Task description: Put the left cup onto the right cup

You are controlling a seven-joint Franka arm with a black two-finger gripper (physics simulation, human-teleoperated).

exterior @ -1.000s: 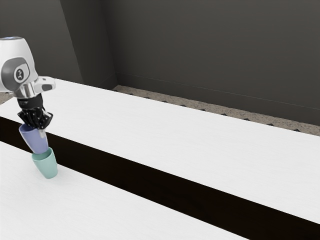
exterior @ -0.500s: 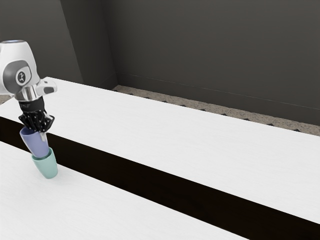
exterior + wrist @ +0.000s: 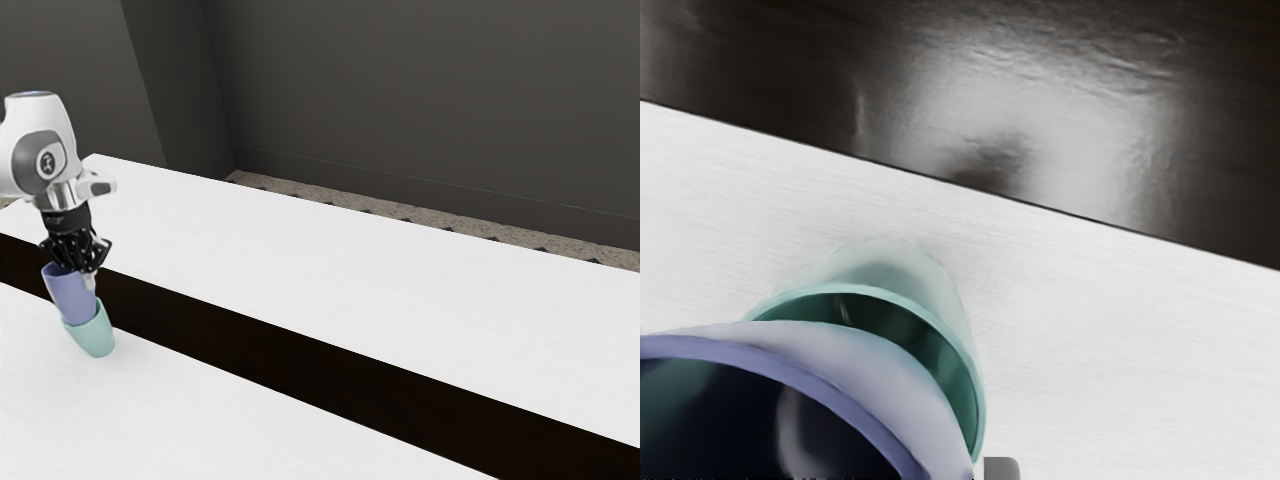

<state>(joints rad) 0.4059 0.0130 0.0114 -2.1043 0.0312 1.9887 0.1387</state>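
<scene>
Purple cup [image 3: 67, 293]: rigid, thin-walled, probably light, with smooth sides likely to slip. It sits tilted, base nested in the green cup [image 3: 92, 337] on the table [image 3: 230, 420]. Jaws are closed on its rim wall, judged the best hold. The green cup leans and may tip.

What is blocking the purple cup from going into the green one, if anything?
Nothing visible. The hand grips the purple cup at its rim, and that cup's bottom is already nested in the green cup, leaning to one side. Nothing lies between the two on the white table.
</scene>
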